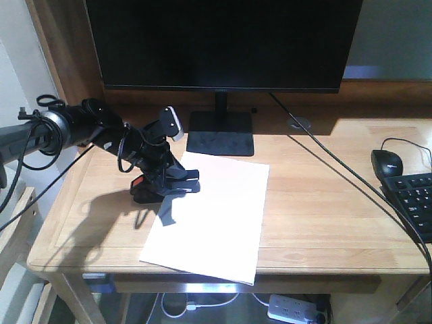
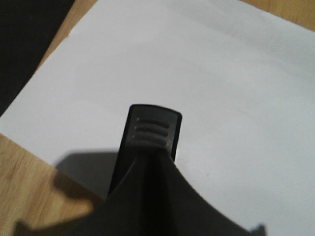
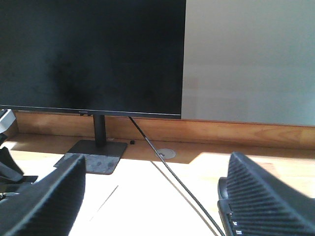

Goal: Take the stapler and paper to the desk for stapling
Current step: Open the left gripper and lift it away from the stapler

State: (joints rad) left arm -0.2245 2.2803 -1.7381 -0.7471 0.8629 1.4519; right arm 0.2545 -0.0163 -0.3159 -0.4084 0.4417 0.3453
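Note:
The white paper [image 1: 219,216] lies flat on the wooden desk [image 1: 324,223], in front of the monitor stand. My left gripper [image 1: 174,183] is shut on the black stapler [image 1: 143,185], whose orange-red patch shows at its left end, and holds it at the paper's left edge. In the left wrist view the stapler's ridged front end [image 2: 152,129] pokes out past my gripper [image 2: 157,169] just over the paper [image 2: 206,73], with bare desk [image 2: 24,191] at lower left. My right gripper [image 3: 155,206] is open and empty, held level in front of the desk [image 3: 275,162], facing the monitor.
A large black monitor [image 1: 223,40] on a square base [image 1: 219,133] stands at the back. A black mouse [image 1: 387,164] and keyboard [image 1: 418,202] lie at the right. A black cable [image 1: 337,165] crosses the desk diagonally. A power strip [image 1: 297,309] lies below.

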